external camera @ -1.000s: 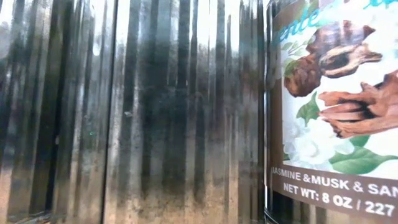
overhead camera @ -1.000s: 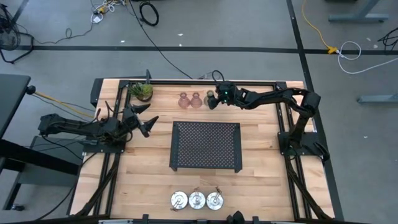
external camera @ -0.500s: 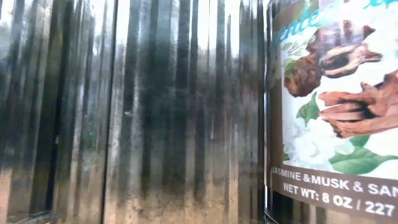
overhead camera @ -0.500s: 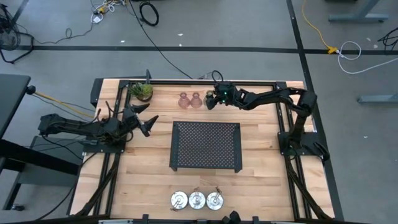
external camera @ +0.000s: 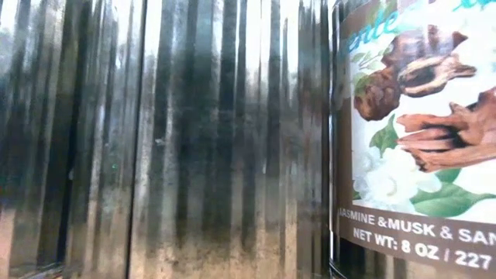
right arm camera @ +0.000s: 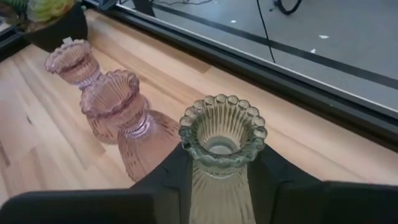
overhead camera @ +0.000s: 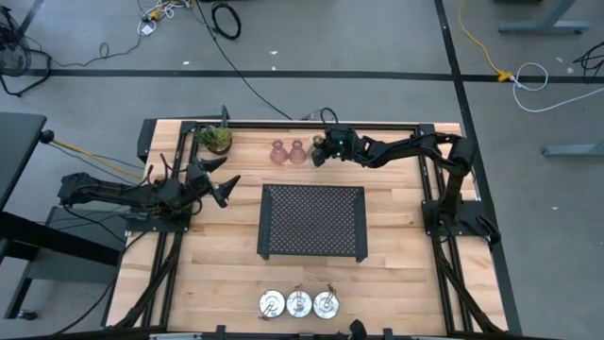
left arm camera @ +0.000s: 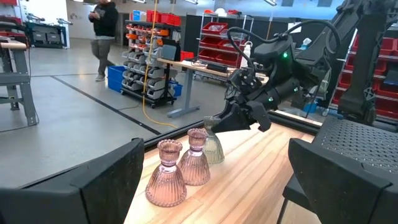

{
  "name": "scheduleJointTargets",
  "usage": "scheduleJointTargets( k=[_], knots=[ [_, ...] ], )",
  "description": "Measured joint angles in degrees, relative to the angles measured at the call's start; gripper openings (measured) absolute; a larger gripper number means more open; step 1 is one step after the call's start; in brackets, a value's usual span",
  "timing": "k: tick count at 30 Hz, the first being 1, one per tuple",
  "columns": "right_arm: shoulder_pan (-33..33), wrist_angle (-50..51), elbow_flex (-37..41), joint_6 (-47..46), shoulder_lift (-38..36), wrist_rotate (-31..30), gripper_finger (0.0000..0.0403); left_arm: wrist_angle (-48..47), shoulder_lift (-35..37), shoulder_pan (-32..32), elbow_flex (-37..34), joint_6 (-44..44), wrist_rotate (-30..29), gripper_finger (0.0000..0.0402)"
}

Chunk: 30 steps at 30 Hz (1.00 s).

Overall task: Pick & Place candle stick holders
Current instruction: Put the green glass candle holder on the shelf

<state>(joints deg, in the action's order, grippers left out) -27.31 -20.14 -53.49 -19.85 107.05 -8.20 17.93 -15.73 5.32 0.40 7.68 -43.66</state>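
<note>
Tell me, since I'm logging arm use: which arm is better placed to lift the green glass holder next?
Right. The right end effector has its fingers on either side of the green holder at the table's far edge. The left end effector waits open near the plant.

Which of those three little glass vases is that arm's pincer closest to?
The green ribbed glass vase: it sits between the right pincer's fingers; both pink glass vases stand beside it.

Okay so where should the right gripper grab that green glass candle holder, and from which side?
Grip the green glass candle holder at its narrow neck, just under the flared beaded rim, coming in level from the side away from the pink holders. It stands upright, and the rim should likely stop it slipping down. The right gripper already straddles that neck, jaws closed on it.
</note>
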Motion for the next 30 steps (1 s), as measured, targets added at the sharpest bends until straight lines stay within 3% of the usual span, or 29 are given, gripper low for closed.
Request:
scheduleJointTargets(
  k=[8, 12, 24, 30],
  knots=[
    [0.0, 3.12, 0.04, 1.95, -1.54, -0.18, 0.0099, 0.0, 0.0, 0.01, 0.0, -0.85, -0.22, 0.0399],
    [-0.37, 12.08, -1.95, 4.3, -4.76, 0.13, 0.0099, -0.02, -0.02, 0.0, 0.0, -0.85, -0.19, 0.0399],
    [2.06, 29.48, -9.65, 13.47, -20.65, -1.61, 0.0099, 0.0, -0.02, 0.0, 0.0, -0.9, -0.22, 0.0399],
    [8.75, 41.13, -12.59, 15.68, -31.26, -2.7, 0.0099, 0.0, -0.02, 0.0, 0.02, -0.9, -1.42, 0.0399]
  ],
)
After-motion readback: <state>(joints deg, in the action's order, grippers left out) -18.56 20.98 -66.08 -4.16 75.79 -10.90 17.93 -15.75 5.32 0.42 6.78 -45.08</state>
